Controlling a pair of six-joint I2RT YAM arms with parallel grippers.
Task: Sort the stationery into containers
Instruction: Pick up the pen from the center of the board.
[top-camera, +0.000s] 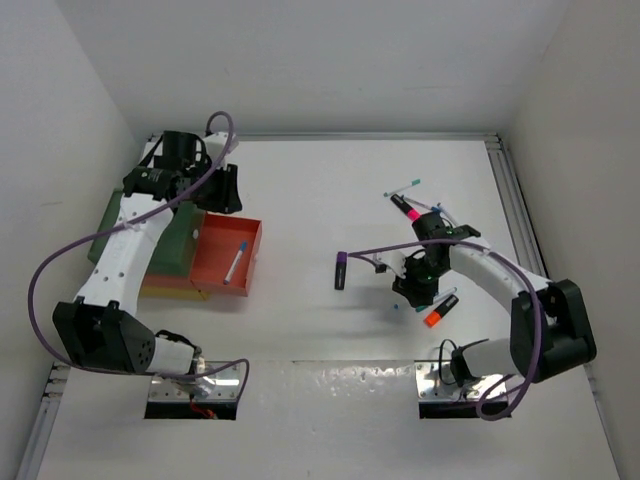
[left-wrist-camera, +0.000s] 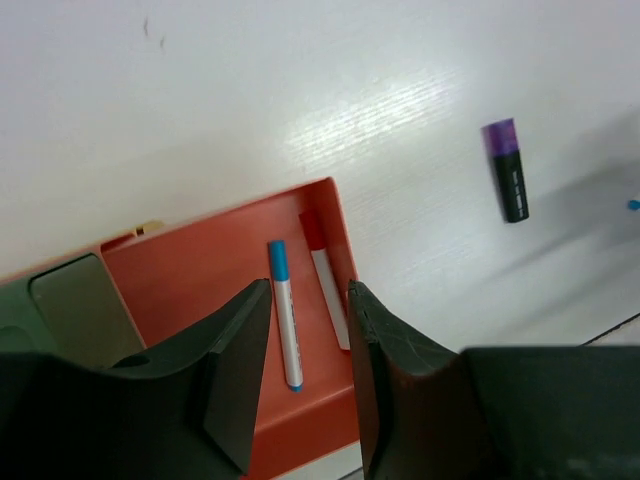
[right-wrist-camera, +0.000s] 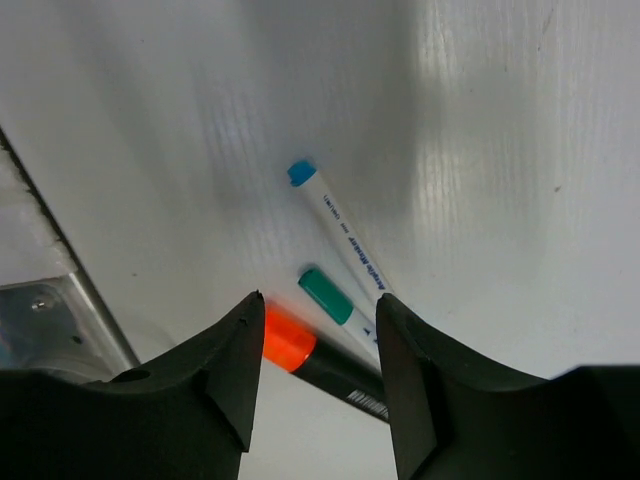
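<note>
Right claw (right-wrist-camera: 318, 322) open, empty, over green-capped pen (right-wrist-camera: 328, 298); to be centred on it alone, orange highlighter (right-wrist-camera: 287, 340) avoided. Left claw (left-wrist-camera: 308, 330) open over red-orange tray (left-wrist-camera: 190, 270).

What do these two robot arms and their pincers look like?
Both the left arm and right arm have white segments joined by chunky black joints, with a purple cable looping alongside each. The left gripper and right gripper each have two matte black wedge-shaped fingers.
</note>
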